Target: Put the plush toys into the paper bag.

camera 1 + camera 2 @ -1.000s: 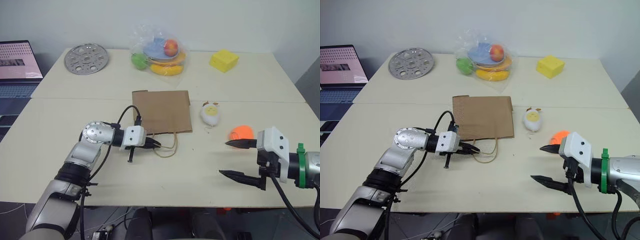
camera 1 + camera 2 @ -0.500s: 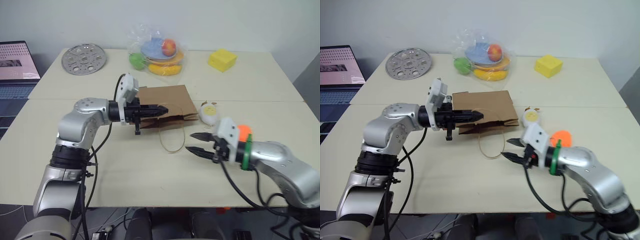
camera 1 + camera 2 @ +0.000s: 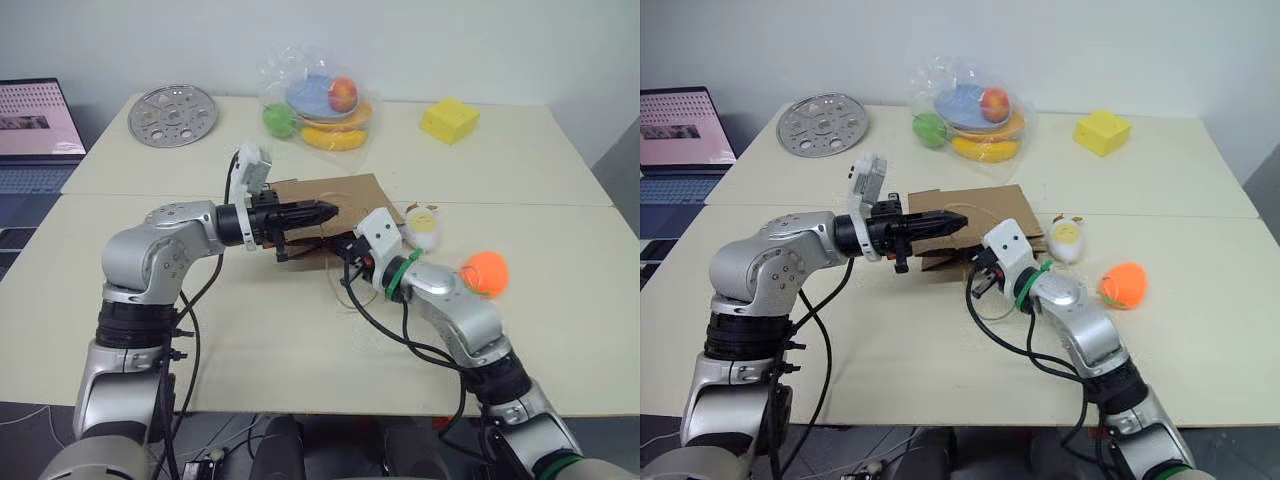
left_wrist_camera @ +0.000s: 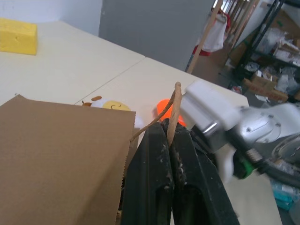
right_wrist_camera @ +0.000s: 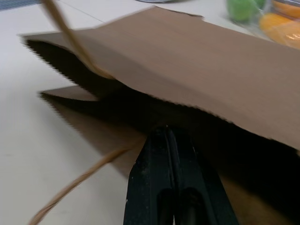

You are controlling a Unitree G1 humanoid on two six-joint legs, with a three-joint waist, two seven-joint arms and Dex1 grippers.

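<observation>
The brown paper bag (image 3: 352, 192) lies flat mid-table, its mouth facing me and its upper lip lifted. My left gripper (image 3: 328, 212) is shut on the bag's upper loop handle (image 4: 174, 107) and holds it up above the mouth. My right gripper (image 3: 343, 247) is shut, with its tips at the bag's lower lip (image 5: 93, 126) right at the dark opening. Whether it pinches paper I cannot tell. The white egg-shaped plush toy (image 3: 422, 226) sits just right of the bag. The orange ball plush toy (image 3: 484, 272) rests further right, beside my right forearm.
At the back of the table are a yellow foam cube (image 3: 448, 119), a clear plastic bag of toy fruit and plates (image 3: 318, 100) and a round perforated metal disc (image 3: 172, 115). A laptop (image 3: 35, 125) stands off the left edge. The bag's lower handle (image 5: 79, 183) trails on the table.
My left gripper rose with the handle, lifting the bag's upper lip. My right gripper swung left from beside the orange ball to the bag's mouth and went from open to shut.
</observation>
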